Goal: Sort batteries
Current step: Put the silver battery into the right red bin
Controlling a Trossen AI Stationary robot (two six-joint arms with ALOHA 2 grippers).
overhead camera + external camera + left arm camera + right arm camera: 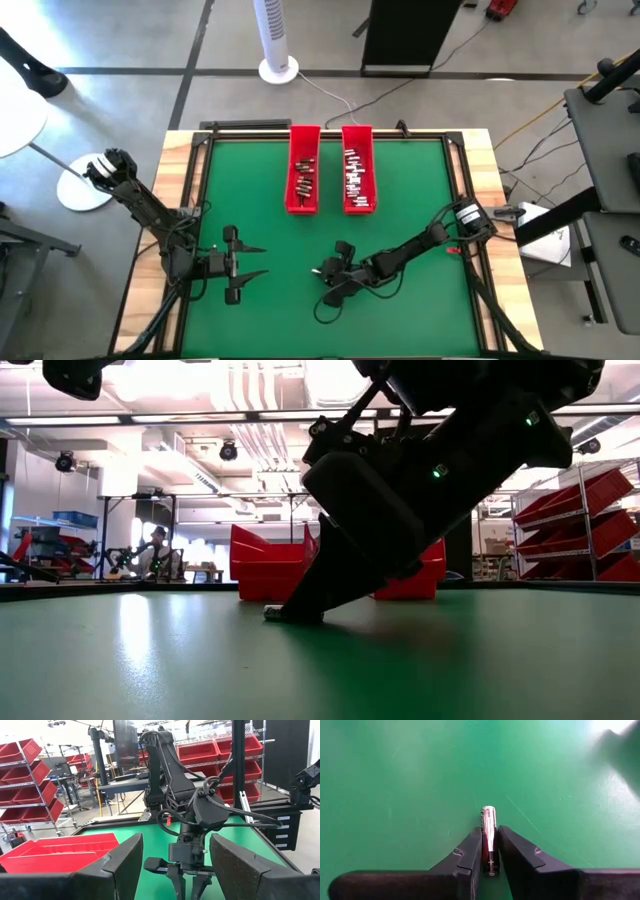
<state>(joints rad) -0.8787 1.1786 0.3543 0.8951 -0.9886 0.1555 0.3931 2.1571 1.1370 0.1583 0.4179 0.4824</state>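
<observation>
Right gripper (490,852) is down at the green surface (400,190), near its front middle, fingers (465,857) nearly closed with one silvery battery (488,827) lying between them. The battery lies lengthwise along the fingers, its far end poking out past the fingertips, body flanked on both sides by the inner faces. Whether the fingers press it or only stand just beside it cannot be told. In the low view the fingertips touch down on the surface.

Left gripper (255,262) waits at the front left of the surface, fingers (125,862) spread wide and empty, pointing toward the right arm.

Two red trays (304,135) sit side by side at the far middle of the surface, well apart from both grippers, each holding more batteries (358,180).
</observation>
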